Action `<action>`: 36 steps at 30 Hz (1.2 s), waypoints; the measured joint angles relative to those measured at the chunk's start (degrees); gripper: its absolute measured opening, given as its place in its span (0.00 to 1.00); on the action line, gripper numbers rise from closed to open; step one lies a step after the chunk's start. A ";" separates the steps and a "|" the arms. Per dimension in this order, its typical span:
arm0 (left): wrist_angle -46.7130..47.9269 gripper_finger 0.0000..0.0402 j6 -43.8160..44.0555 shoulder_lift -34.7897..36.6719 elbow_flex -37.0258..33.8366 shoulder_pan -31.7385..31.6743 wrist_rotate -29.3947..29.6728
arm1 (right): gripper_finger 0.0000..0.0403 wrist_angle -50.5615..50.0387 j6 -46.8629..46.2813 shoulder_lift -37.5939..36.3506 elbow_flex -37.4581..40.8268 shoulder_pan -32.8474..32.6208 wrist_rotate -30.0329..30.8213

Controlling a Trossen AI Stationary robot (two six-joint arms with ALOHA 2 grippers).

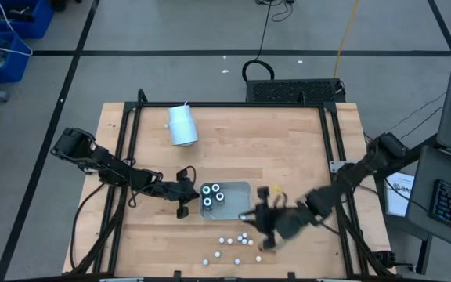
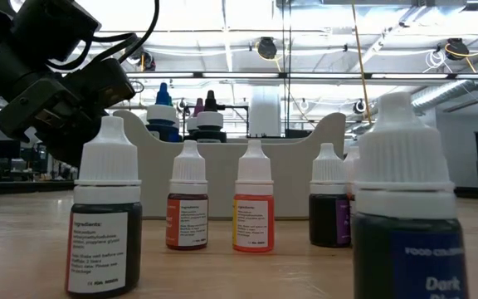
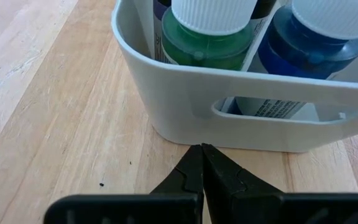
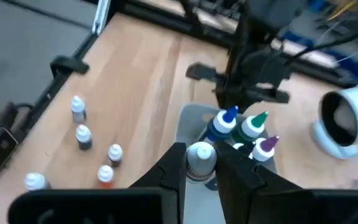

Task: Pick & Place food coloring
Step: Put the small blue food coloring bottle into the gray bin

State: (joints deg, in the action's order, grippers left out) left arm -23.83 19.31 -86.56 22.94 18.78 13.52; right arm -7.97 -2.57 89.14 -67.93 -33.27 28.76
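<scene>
Spanning pale wood, table [image 1: 288, 149], left jaws clenched beside tray [image 1: 237, 190], right jaws grasping bottle [image 4: 201, 158], grey floor.

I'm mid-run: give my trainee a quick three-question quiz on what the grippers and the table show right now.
1. True or false: the left gripper is open beside the tray.
2. What does the right gripper hold? A nothing; B a white-capped bottle; C a spoon.
3. Fill in: the white cylinder lies on its ____.
Key: 1 false, it is shut; 2 B; 3 side.
</scene>
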 joint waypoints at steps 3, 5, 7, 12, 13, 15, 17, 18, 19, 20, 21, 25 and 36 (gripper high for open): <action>0.00 0.01 0.00 0.00 0.00 -0.01 0.00 | 0.13 3.54 0.31 1.22 1.80 6.79 -7.63; 0.01 0.01 0.00 0.00 0.00 0.00 0.00 | 0.13 4.66 0.37 1.76 3.79 9.72 -8.05; 0.35 0.01 0.00 0.00 0.01 -0.01 -0.01 | 0.13 7.18 0.47 2.16 5.77 11.72 -8.25; 0.17 0.01 -0.02 0.00 0.01 0.00 0.00 | 0.13 15.08 0.07 4.91 9.87 14.21 -13.07; 0.11 0.01 -0.02 0.00 0.00 -0.02 0.00 | 0.13 15.13 0.05 5.55 10.04 14.52 -12.94; 0.02 0.01 -0.02 0.00 0.00 0.00 0.00 | 0.13 15.55 -0.28 6.80 10.06 14.72 -12.33; -0.02 0.01 -0.02 0.00 0.02 0.00 0.00 | 0.13 15.94 -1.04 8.20 10.04 14.95 -12.46; -0.02 0.01 -0.02 0.00 0.02 0.00 0.00 | 0.13 16.27 -1.20 9.08 10.04 14.95 -12.45; -0.02 0.01 -0.02 0.00 0.00 -0.01 0.00 | 0.13 16.71 -1.26 9.96 10.04 14.95 -12.46; -0.04 0.01 -0.02 0.00 0.02 -0.02 0.01 | 0.13 16.87 -1.26 10.71 10.04 15.15 -12.47; -0.12 0.01 -0.04 0.00 0.00 -0.02 0.02 | 0.13 16.87 -1.41 11.37 10.04 15.31 -12.49; -0.28 0.01 -0.11 0.00 0.02 0.00 0.02 | 0.13 16.77 -3.11 13.66 10.04 16.15 -12.59; -0.26 0.01 -0.08 0.00 0.00 0.00 2.14 | 0.14 16.99 -3.87 15.79 10.02 17.20 -15.33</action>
State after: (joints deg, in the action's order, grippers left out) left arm -24.10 19.22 -86.56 22.94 18.79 15.66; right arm 9.02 -6.44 104.93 -57.91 -16.07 13.42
